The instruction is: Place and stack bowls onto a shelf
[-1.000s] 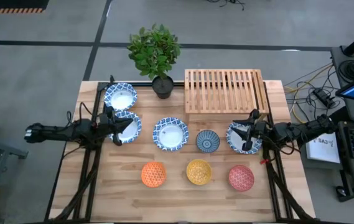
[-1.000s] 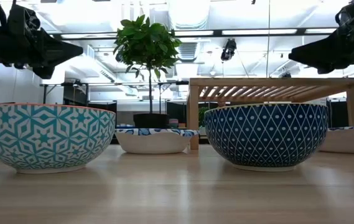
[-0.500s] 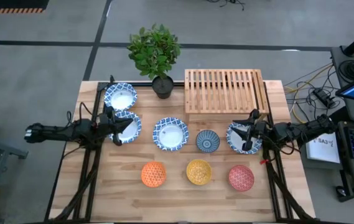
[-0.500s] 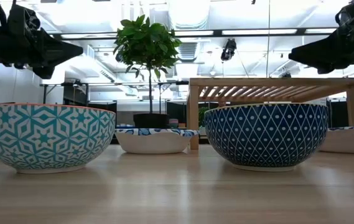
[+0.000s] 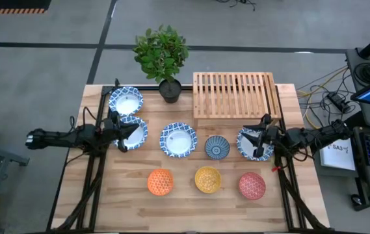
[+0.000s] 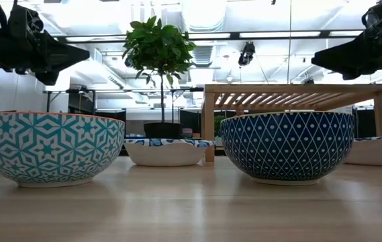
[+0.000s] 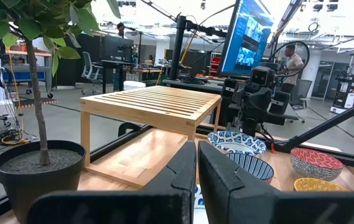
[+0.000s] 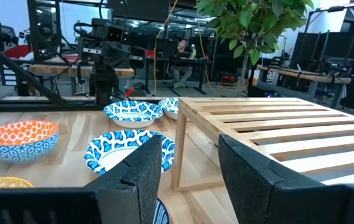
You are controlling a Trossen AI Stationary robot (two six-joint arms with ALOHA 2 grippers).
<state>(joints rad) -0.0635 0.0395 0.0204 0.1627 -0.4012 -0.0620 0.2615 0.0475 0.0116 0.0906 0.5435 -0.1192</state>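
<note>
Several wide blue-and-white bowls point(image 5: 178, 140) and a small dark blue bowl point(image 5: 217, 147) sit in a row across the middle of the table. An orange bowl point(image 5: 160, 182), a yellow bowl point(image 5: 207, 179) and a pink-red bowl point(image 5: 251, 186) stand nearer the front. The slatted wooden shelf point(image 5: 235, 95) stands at the far right with nothing on it. My left gripper point(image 7: 196, 169) is shut and hovers level over the left bowl point(image 5: 139, 133). My right gripper point(image 8: 192, 168) is open and hovers level over the right bowl point(image 5: 246, 143).
A potted plant point(image 5: 162, 55) in a black pot point(image 5: 170, 91) stands at the far edge, just left of the shelf. Another blue-and-white bowl point(image 5: 126, 101) sits at the far left. Bare wooden tabletop point(image 5: 191, 211) lies along the near edge.
</note>
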